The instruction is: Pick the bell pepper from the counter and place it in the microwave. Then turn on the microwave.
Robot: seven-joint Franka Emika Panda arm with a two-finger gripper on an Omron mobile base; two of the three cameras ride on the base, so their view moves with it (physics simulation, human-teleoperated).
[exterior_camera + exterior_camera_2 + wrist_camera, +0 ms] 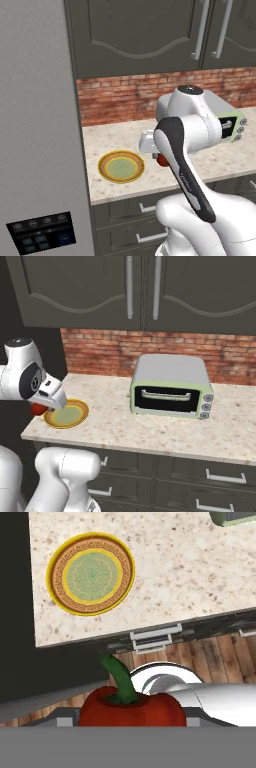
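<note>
Glossy red bell pepper [131, 706] with green stem off beige speckled stone surface [175, 577] — pinched in gripper [131, 724], raised above surface's front edge beside yellow-green round plate [90, 573]. Pick done; placing in microwave, switching on — left.

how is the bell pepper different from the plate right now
The bell pepper is glossy red with a green stem; the plate is yellow-rimmed with a green centre. The pepper is rounded, the plate flat. The pepper is up off the counter at the tool; the plate lies on it.
</note>
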